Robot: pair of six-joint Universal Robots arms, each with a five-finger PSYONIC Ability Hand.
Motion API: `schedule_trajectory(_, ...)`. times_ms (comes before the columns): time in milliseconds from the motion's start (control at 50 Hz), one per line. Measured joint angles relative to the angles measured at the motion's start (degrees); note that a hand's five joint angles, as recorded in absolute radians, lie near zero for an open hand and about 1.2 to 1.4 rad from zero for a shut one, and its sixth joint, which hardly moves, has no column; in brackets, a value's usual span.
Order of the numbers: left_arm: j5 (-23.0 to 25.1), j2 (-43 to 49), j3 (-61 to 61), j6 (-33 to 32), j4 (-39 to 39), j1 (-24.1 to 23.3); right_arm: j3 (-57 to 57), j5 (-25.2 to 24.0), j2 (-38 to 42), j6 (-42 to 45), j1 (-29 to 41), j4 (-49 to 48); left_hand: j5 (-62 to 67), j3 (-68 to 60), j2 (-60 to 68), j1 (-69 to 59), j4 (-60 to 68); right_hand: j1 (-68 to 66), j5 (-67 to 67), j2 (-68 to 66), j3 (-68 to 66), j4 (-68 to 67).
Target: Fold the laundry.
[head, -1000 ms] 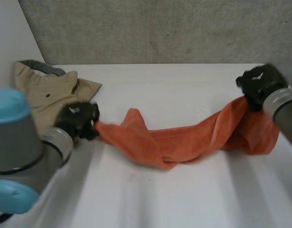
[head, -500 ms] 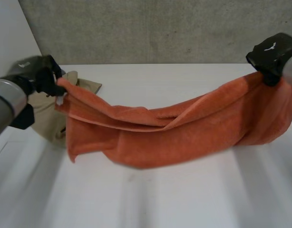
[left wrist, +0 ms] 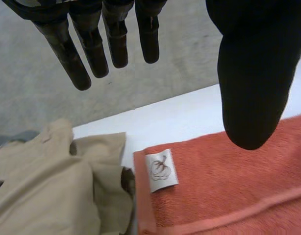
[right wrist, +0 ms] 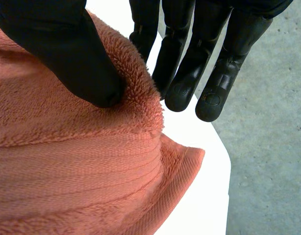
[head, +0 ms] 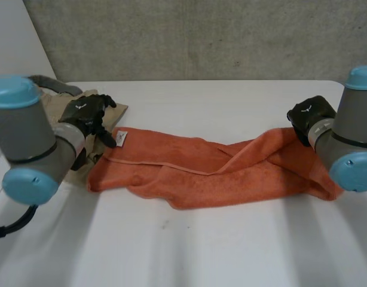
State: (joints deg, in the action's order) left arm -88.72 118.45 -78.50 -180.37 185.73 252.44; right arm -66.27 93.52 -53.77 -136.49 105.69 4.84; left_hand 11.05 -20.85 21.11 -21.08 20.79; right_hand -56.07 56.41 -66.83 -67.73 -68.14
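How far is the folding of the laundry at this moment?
Done: the orange towel lies stretched along the table, though twisted in the middle and with no neat fold. In hand: the right hand pinches its one end; the left hand is open above the labelled corner. Left: flattening and folding the towel, then the beige garment, crumpled beside it.
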Motion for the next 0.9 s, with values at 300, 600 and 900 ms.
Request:
schedule_trajectory(300,8.59,-6.93,-17.25,-20.76,7.19,0.93,-5.87,-3.14,-3.50,0.08,-0.36,-2.22,6.06,-5.79,5.46,-5.53,6.09,0.00,0.00,0.00,0.00,0.00)
schedule_trajectory(600,11.35,10.05,-0.81,-23.20,8.60,1.05,-9.12,-3.65,-3.36,0.00,-0.22,-2.62,9.42,-9.00,8.78,-8.76,9.36,0.00,-0.01,0.00,0.00,0.00)
schedule_trajectory(900,11.55,18.09,9.50,-23.54,2.94,0.69,-10.63,-4.12,-3.36,-0.01,-0.33,-3.38,9.18,-8.99,8.77,-8.74,9.23,0.00,0.00,0.00,0.00,0.00)
